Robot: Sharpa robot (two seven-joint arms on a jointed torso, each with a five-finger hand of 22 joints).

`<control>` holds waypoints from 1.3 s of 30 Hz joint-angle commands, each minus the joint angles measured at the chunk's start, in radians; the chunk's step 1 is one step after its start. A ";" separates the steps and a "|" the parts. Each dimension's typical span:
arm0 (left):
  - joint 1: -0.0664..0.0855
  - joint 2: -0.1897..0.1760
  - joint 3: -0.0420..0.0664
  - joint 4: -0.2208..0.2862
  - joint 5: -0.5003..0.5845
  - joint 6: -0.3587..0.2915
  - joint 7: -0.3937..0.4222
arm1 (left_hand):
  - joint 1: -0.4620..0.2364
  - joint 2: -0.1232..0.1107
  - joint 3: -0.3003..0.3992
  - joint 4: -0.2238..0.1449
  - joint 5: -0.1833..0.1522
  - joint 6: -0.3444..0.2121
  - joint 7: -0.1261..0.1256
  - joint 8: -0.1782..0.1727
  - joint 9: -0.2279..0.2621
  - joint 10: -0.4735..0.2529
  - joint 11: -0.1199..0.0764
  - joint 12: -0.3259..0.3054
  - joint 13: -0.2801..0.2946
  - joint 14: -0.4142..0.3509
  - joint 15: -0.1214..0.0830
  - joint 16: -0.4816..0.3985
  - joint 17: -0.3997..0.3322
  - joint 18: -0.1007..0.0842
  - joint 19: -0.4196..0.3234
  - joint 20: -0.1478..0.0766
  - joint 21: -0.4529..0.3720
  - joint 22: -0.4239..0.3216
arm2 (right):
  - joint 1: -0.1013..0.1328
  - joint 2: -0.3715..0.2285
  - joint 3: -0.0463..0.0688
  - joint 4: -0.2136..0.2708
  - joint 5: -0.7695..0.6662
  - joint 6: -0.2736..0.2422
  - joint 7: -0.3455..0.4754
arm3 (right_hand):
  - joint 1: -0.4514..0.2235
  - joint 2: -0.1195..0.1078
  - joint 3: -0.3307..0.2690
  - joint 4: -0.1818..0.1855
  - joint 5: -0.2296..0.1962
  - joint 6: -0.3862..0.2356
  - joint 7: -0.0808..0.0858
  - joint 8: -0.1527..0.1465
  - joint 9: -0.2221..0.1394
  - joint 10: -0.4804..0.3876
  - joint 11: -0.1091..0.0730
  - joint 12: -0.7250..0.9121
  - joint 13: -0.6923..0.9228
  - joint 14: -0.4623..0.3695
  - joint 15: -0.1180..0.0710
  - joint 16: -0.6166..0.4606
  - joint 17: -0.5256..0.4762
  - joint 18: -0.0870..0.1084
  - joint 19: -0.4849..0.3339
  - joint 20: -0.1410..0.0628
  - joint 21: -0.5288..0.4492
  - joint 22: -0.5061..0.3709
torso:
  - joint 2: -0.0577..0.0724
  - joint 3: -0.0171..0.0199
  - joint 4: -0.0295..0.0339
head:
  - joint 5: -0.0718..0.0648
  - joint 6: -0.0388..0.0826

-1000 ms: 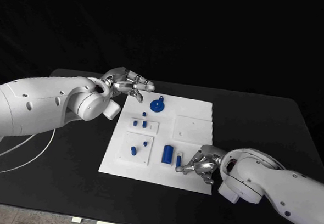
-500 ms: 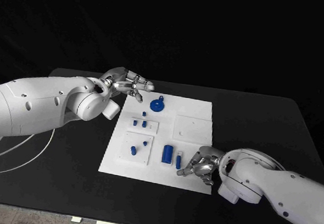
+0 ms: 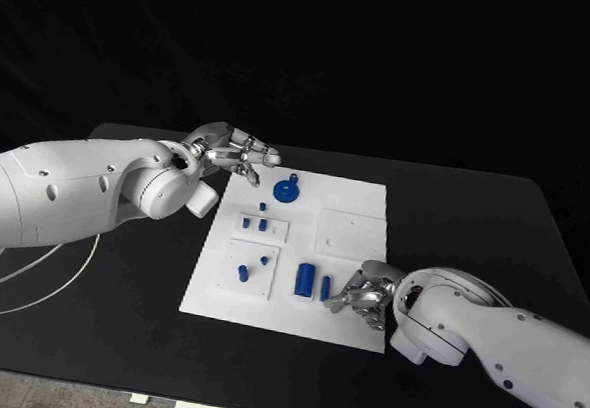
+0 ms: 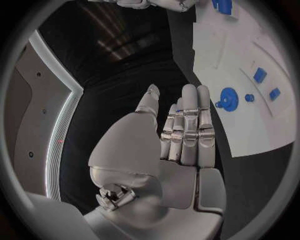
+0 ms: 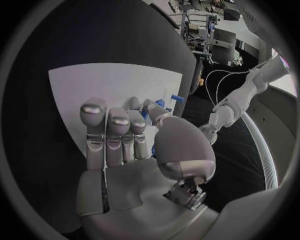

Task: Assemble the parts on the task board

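The white task board (image 3: 340, 255) lies flat in the middle of the black tabletop (image 3: 494, 239).

The left hand (image 3: 236, 154) hovers at the board's far left corner, just beside the edge. In the left wrist view its fingers (image 4: 187, 125) lie straight and close together, the thumb apart from them, and nothing is held. A round blue disc with a small tab (image 3: 286, 193) sits on the board near this hand, and a small blue peg (image 3: 263, 206) stands just beside the disc.

Further toward the near side, 2 short blue pieces (image 3: 253, 224) stand side by side in a raised square panel, and two more blue pieces sit in the panel below it. A larger blue cylinder (image 3: 306, 280) lies on the board near the right hand.

The right hand (image 3: 364, 295) is at the board's near right corner, fingers curled down over the board. A slim blue pin (image 3: 326, 286) sits at its fingertips; the right wrist view shows blue pieces on the board beyond the thumb, and the hand does not hold the pin.
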 commanded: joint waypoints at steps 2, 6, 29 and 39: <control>0.001 0.002 -0.001 0.000 -0.001 0.021 -0.001 | -0.001 0.011 0.000 0.006 0.004 -0.009 0.000 -0.003 0.001 0.001 0.002 -0.002 0.002 0.005 0.001 -0.006 -0.002 -0.006 0.009 0.001 0.000 -0.001 | -0.002 0.005 0.000 -0.008 -0.010 -0.050 -0.013 | -0.007 0.007 0.000 -0.004 0.006 0.001 -0.004 0.002 0.001 0.001 -0.006 0.006 -0.001 0.001 -0.004 -0.005 -0.001 0.002 0.056 -0.005 -0.004 0.050 | 0.000 -0.0007 -0.0001 | 0.000 -0.002; 0.000 0.002 -0.003 -0.001 -0.002 0.023 -0.003 | 0.000 0.013 0.000 0.005 0.002 -0.009 0.001 -0.002 0.001 0.001 0.002 -0.002 0.002 0.005 0.001 -0.006 -0.002 -0.006 0.009 0.001 0.000 -0.001 | -0.003 0.008 0.000 -0.015 -0.008 -0.049 -0.020 | -0.012 0.010 0.000 -0.003 0.011 0.001 -0.004 0.002 0.001 0.001 -0.006 0.005 -0.001 0.001 -0.004 -0.006 -0.002 0.002 0.056 -0.005 -0.003 0.050 | 0.000 -0.0009 -0.0005 | 0.000 -0.001; 0.000 0.000 -0.006 -0.003 -0.007 0.025 -0.003 | 0.016 0.029 0.007 -0.004 -0.004 -0.008 0.000 -0.003 0.001 0.001 0.002 -0.002 0.001 0.004 0.000 -0.006 -0.001 -0.006 0.008 0.000 0.000 0.000 | -0.005 0.015 0.000 -0.025 -0.004 0.052 0.004 | 0.106 -0.082 -0.119 -0.059 0.160 0.006 0.003 0.002 -0.003 -0.009 -0.003 -0.008 -0.007 -0.001 -0.001 -0.012 -0.003 0.000 0.054 -0.002 -0.011 0.053 | 0.000 0.0015 -0.0013 | -0.005 -0.003; 0.000 0.000 -0.006 -0.004 -0.008 0.025 -0.005 | 0.022 0.032 0.007 -0.008 -0.016 -0.008 0.000 -0.003 0.001 0.001 0.002 -0.002 0.001 0.004 0.000 -0.006 -0.001 -0.006 0.008 0.000 0.001 0.002 | -0.005 0.012 0.001 -0.026 0.035 0.025 0.036 | 0.119 -0.093 -0.183 0.021 0.124 -0.005 0.005 0.002 -0.003 -0.011 0.000 -0.002 -0.004 0.000 0.000 -0.012 0.003 0.003 0.055 -0.001 -0.013 0.056 | 0.000 0.0024 -0.0004 | -0.006 -0.004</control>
